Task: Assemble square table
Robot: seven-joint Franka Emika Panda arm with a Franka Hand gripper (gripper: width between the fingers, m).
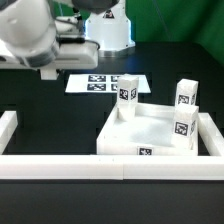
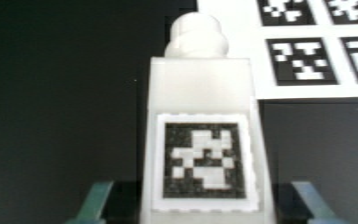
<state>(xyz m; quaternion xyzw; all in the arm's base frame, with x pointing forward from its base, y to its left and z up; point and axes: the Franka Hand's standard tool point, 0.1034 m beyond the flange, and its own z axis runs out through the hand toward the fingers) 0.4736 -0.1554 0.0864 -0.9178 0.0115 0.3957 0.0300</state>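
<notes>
The white square tabletop (image 1: 150, 135) lies tray-like on the black table. Three short tagged legs stand in its corners: one at the back left (image 1: 127, 96), one at the back right (image 1: 186, 95) and one at the front right (image 1: 183, 128). In the wrist view a fourth white leg (image 2: 201, 120) is held above the black table, tag up, its rounded tip (image 2: 197, 38) pointing away. My gripper (image 2: 206, 203) is closed, and its fingers (image 2: 101, 200) hold this leg from either side. In the exterior view the gripper (image 1: 50, 68) is at the far left, and the arm hides all but the end of that leg.
The marker board (image 1: 105, 82) lies behind the tabletop; it also shows in the wrist view (image 2: 318, 50), just beyond the leg. White border walls run along the front (image 1: 100, 166), the exterior view's left (image 1: 8, 125) and right (image 1: 211, 130).
</notes>
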